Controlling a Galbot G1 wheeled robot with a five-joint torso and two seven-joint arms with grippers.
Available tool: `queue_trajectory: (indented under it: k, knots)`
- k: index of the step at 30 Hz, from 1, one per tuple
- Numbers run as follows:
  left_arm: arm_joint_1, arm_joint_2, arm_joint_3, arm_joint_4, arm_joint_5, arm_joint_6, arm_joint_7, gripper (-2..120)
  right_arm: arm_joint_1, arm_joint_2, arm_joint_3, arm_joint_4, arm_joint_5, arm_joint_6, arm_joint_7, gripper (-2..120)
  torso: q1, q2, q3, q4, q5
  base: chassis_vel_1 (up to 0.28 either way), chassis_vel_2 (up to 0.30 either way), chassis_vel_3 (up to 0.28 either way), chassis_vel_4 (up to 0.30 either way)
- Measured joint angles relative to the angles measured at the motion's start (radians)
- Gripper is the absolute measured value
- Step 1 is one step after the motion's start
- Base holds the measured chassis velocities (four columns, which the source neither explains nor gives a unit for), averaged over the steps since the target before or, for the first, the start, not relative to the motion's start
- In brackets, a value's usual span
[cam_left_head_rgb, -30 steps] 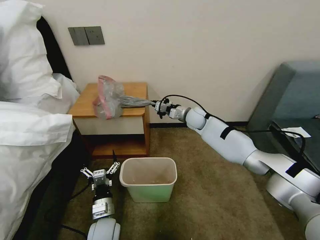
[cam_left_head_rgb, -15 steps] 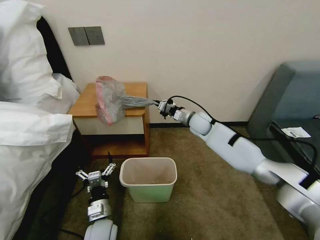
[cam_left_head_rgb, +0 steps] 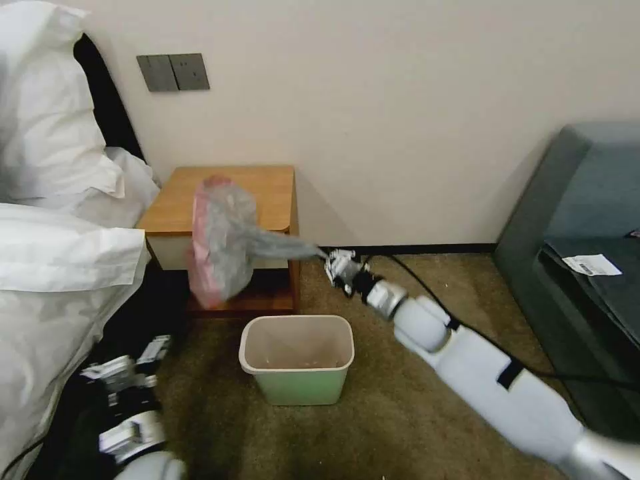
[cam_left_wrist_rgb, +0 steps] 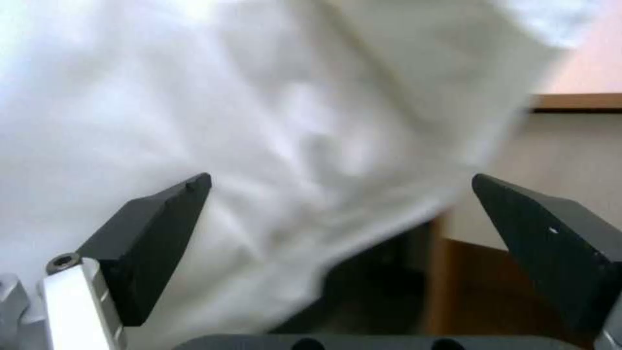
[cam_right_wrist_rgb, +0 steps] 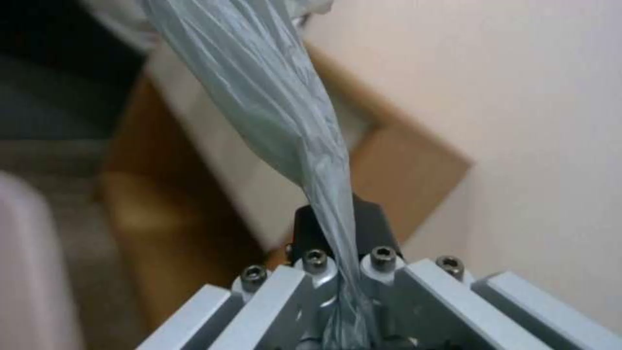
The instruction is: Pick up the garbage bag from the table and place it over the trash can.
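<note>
Right gripper (cam_left_head_rgb: pixel 331 259), frame centre, clamped on twisted grey tail of garbage bag (cam_left_head_rgb: pixel 220 243); pink-rimmed mouth trailed left, off nightstand (cam_left_head_rgb: pixel 267 183), above-left of trash can (cam_left_head_rgb: pixel 297 360), likely for draping. Left gripper (cam_left_head_rgb: pixel 120 373), lower left, jaws spread wide, holding nothing, beside bedding (cam_left_head_rgb: pixel 60 267).

The right arm (cam_left_head_rgb: pixel 493 387) has smooth white shells with rounded joints, and a silver metal ring sits behind the wrist. A black strap crosses the forearm at 4 o'clock from the elbow ball, and a thin black cable runs beside it. The right gripper (cam_right_wrist_rgb: pixel 337 291) has silver-grey angled metal bars, four round hex-socket screws and black fingertips (cam_right_wrist_rgb: pixel 372 228). The left gripper (cam_left_wrist_rgb: pixel 337 233) has two black wedge-shaped fingers (cam_left_wrist_rgb: pixel 155 238), a silver bracket with one black screw, and a white-and-black wrist.
</note>
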Motion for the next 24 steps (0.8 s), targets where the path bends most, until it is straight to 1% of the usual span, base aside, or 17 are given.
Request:
queue_trajectory:
  k: [1,3,4,7,10,12,17,24]
  knots:
    - [0.0,0.0,0.0,0.0,0.0,0.0,0.0,100,0.0,0.0,0.0,0.0,0.0,0.0,0.0,0,0.0,0.0,0.0,0.0,0.0,0.0,0.0,0.0,0.0]
    - [-0.003,0.012,-0.04,0.019,-0.004,-0.005,-0.006,100,-0.04,-0.003,-0.013,0.015,-0.014,0.0,-0.007,0,0.0,0.0,0.0,0.0001,-0.0007,0.0,0.0,0.0,0.0]
    - [-0.003,0.017,-0.059,0.026,-0.004,-0.008,-0.01,100,-0.059,-0.001,-0.027,0.014,-0.02,0.0,-0.011,0,0.0,0.0,0.0,0.0,-0.0001,0.0,0.0,0.0,0.0]
    - [-0.001,0.013,-0.064,0.023,-0.003,-0.01,-0.014,100,-0.071,0.004,-0.045,-0.003,-0.03,0.0,-0.024,0,0.0,0.0,0.0,-0.0001,-0.0004,0.0,0.0,0.0,0.0]
    - [0.004,-0.003,-0.056,0.007,-0.001,-0.01,-0.016,100,-0.081,0.004,-0.059,-0.017,-0.029,-0.006,-0.037,0,0.0,0.0,0.0,0.0004,0.0,0.0,0.0,0.0,0.0]
    - [0.006,-0.017,-0.04,-0.005,0.006,-0.01,-0.018,100,-0.092,-0.008,-0.069,-0.011,-0.007,-0.028,-0.039,0,0.0,0.0,0.0,0.0004,-0.0001,0.0,0.0,0.0,0.0]
    - [0.005,-0.028,-0.016,-0.009,0.021,-0.009,-0.019,100,-0.102,-0.033,-0.074,0.007,0.005,-0.044,-0.048,0,0.0,0.0,0.0,0.0003,-0.0001,0.0,0.0,0.0,0.0]
    - [-0.004,-0.036,0.016,-0.011,0.041,-0.004,-0.019,100,-0.096,-0.047,-0.07,0.002,0.015,-0.044,-0.053,0,0.0,0.0,0.0,0.0002,0.0,0.0,0.0,0.0,0.0]
